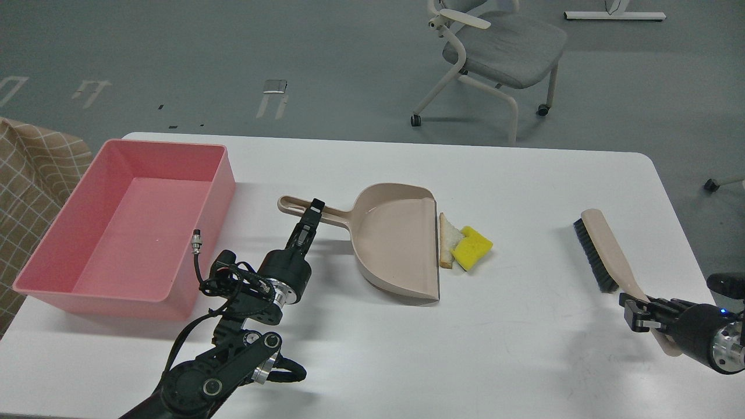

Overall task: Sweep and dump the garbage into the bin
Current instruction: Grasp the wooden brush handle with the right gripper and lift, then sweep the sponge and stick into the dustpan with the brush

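A grey floor with a pale office chair (pixel 500 52) lay beyond the white table (pixel 524 349). The pink bin (pixel 131 227) sat by the table's left edge. Near the middle lay the beige dustpan (pixel 396 238); the left gripper (pixel 311 218) was clamped on its handle. Just beside the pan's lip lay the bread slice (pixel 446 244), touching the yellow sponge (pixel 472 249). Toward the right edge, the right gripper (pixel 637 311) was closed around the handle of the brush (pixel 602 250).
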Tool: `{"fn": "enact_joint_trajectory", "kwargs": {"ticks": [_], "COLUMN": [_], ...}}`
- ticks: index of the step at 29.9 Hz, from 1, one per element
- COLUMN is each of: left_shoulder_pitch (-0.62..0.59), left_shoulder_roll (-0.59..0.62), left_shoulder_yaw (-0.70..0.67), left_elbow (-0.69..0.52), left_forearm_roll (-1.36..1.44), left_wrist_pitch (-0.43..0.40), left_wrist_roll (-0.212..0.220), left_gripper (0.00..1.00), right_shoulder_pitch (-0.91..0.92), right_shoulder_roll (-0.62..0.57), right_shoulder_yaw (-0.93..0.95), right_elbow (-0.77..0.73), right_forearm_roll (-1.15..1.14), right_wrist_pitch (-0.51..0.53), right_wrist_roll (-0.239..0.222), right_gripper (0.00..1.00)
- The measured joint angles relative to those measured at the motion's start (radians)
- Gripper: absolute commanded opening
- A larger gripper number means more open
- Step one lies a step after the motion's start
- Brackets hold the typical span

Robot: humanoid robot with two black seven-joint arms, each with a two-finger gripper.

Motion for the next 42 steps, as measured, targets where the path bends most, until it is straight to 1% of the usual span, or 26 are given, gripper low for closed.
{"fn": "enact_joint_trajectory", "kwargs": {"ticks": [1,12,18,28,32,42], "left_shoulder_pitch": [0.000,0.000,0.000,0.000,0.000,0.002], "left_shoulder_roll": [0.000,-0.007,-0.009,-0.008,-0.006,-0.003], "left_shoulder_yaw": [0.000,0.000,0.000,0.000,0.000,0.000], "left_elbow": [0.000,0.000,0.000,-0.005,-0.006,-0.006], "left_forearm_roll": [0.000,0.002,0.002,0.003,0.003,0.003], "left_wrist_pitch": [0.000,0.000,0.001,0.001,0.001,0.001], "left_wrist_roll": [0.000,0.000,0.000,0.000,0.000,0.000], "left_gripper": [0.03,0.03,0.03,0.03,0.03,0.03], "right_shoulder_pitch": [0.000,0.006,0.027,0.115,0.122,0.110], "right_shoulder_roll": [0.000,0.018,0.088,0.203,0.217,0.225], "right_shoulder_yaw": [0.000,0.006,0.009,-0.018,-0.060,-0.133], "right_elbow": [0.000,0.010,0.019,0.031,0.029,0.030], "right_forearm_roll": [0.000,0.014,0.018,0.009,0.007,0.015], "right_wrist_pitch": [0.000,0.000,0.000,0.000,0.000,0.000], "right_wrist_roll": [0.000,-0.010,-0.019,-0.075,-0.094,-0.102], "right_gripper": [0.08,0.06,0.06,0.06,0.06,0.07]}}
